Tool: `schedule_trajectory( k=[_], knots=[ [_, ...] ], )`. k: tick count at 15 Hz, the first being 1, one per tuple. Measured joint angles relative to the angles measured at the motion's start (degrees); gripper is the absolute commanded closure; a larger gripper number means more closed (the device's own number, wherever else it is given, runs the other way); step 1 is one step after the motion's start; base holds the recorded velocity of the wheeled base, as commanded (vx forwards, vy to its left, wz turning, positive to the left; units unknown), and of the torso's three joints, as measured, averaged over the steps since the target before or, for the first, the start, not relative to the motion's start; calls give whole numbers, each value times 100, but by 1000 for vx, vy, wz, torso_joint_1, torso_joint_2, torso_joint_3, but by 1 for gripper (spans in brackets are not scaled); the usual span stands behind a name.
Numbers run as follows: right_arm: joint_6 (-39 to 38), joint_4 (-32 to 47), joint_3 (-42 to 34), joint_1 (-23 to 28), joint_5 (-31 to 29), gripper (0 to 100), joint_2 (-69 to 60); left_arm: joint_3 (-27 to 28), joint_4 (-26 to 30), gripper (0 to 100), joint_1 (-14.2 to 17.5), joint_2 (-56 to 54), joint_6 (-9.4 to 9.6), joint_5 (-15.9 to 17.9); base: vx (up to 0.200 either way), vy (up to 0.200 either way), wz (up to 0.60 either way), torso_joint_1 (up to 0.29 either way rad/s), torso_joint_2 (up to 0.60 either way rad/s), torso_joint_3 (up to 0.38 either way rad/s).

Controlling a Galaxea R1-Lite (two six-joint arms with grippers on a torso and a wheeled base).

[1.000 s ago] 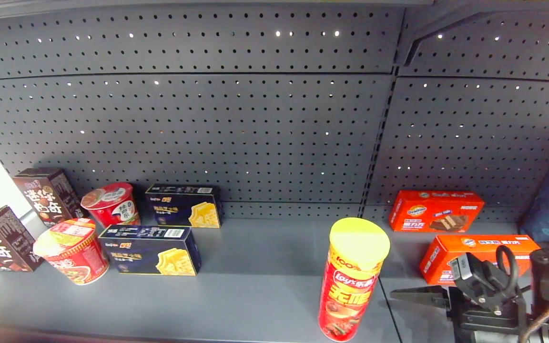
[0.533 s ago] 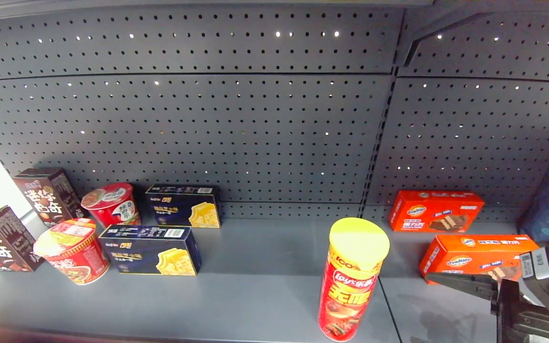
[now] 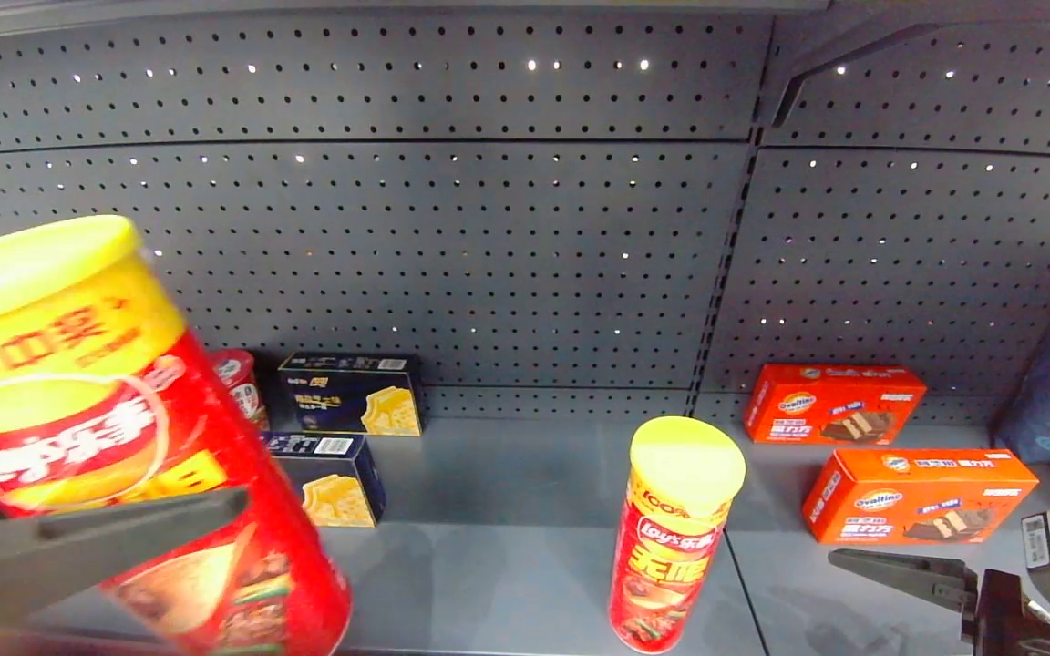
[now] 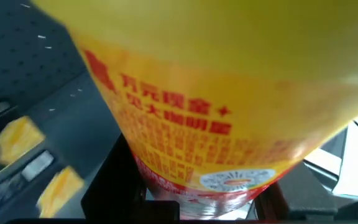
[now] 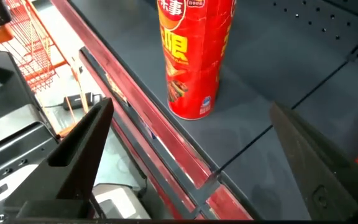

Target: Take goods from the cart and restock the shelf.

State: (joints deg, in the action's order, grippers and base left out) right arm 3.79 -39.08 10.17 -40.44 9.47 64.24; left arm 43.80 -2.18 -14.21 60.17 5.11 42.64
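L | you're clamping the raised chip can (image 3: 97, 392) mid-body in the left gripper (image 3: 106, 538) for steady shelving; R | your right gripper (image 5: 191, 106) is gaping wide near the shelved can (image 3: 671, 538)

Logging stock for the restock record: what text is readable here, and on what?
Brand print is left unquoted.
Raised chip can: big logo and characters; fine print blurred.
Standing chip can: logo and characters; fine print too small.
Orange boxes: logo; rest too small.
Navy boxes: barcode labels, print too small.
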Motion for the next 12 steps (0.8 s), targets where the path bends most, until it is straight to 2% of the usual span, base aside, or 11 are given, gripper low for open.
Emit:
schedule_trajectory(
  k=[2, 4, 5, 8, 12],
  knots=[
    [-54, 0, -17, 41, -1, 0, -11, 274, -299, 100, -299, 862, 57, -85, 0, 0, 0, 0, 0, 0],
    [-57, 2, -20, 54, 2, 0, -11, 556, -712, 100, -573, 1686, 304, -121, 0, 0, 0, 0, 0, 0],
    [-57, 0, -17, 54, 10, 0, -11, 663, -952, 100, -647, 2015, 369, -99, 0, 0, 0, 0, 0, 0],
    [-56, 0, -17, 54, 23, 0, -20, 1047, -1965, 100, -802, 3207, 472, 112, 0, 0, 0, 0, 0, 0],
    [-57, 0, -48, 41, 40, 0, -77, 1794, -2299, 100, -863, 4315, 512, 466, 0, 0, 0, 0, 0, 0]
  ],
)
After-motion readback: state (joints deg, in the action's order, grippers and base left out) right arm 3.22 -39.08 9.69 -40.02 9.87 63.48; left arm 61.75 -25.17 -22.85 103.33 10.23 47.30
